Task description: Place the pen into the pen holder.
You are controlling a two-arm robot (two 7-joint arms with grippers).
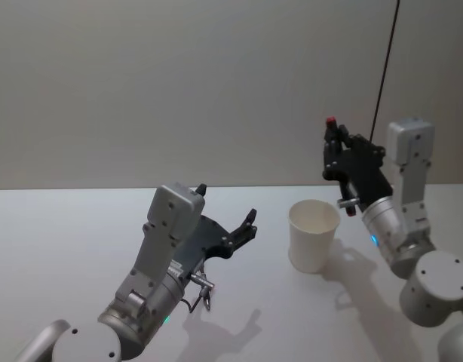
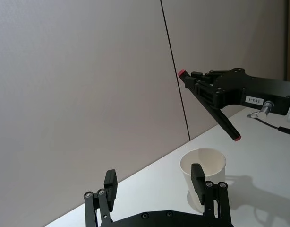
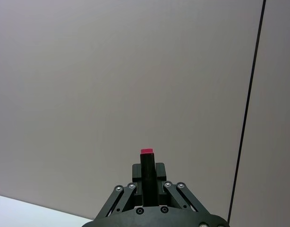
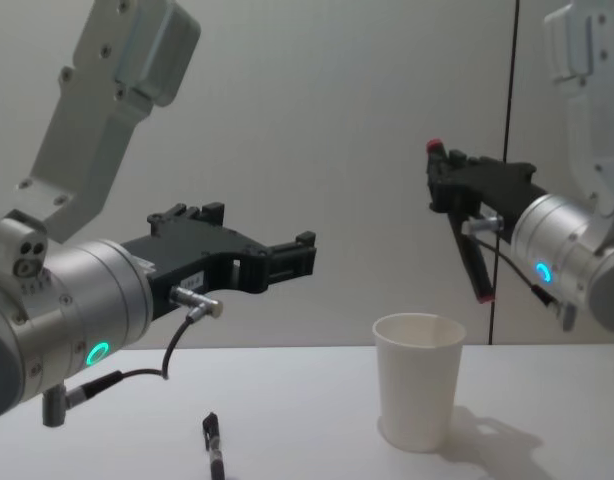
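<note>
A black pen [image 2: 228,126] with red ends is held tilted near the pen holder [image 1: 313,235], a plain white paper cup standing upright on the table. My right gripper [image 1: 333,141] is shut on the pen's upper part, and the lower red tip hangs a little above the cup's rim, out past its right side in the chest view. That view shows the tip not yet over the cup [image 4: 417,395]. The right wrist view shows the pen's [image 3: 146,165] top end between the fingers. My left gripper [image 1: 228,204] is open and holds nothing, hovering left of the cup.
The white table [image 1: 65,241] stretches left and in front of the cup. A grey wall stands behind, with a thin dark vertical line [image 1: 386,68] on its right. A cable loop [image 1: 203,294] hangs under my left wrist.
</note>
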